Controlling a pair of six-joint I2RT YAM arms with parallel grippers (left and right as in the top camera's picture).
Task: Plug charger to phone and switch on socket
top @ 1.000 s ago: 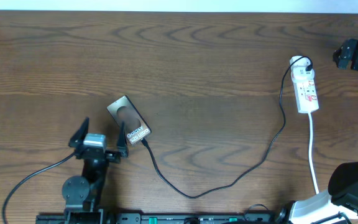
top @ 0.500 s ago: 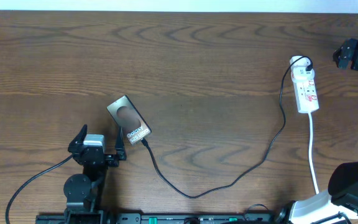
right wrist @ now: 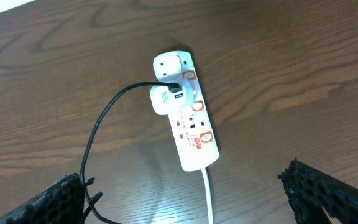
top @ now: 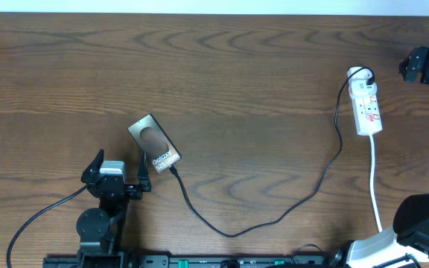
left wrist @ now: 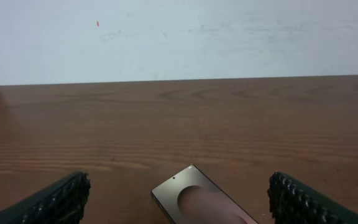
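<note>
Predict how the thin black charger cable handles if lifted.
Probably floppy: the thin black charger cable lies in a loose curve. Likely light, being so thin. Visible slack suggests no early tug on the white power strip.

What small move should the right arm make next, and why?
Probably lower the right gripper toward the socket and its red switches: the charger tip already seems seated in the phone, and the open gripper hangs above the socket, touching nothing.

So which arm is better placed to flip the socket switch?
Right. Its open tool is aimed at the socket close by; the left tool sits by the phone, far from the socket.
</note>
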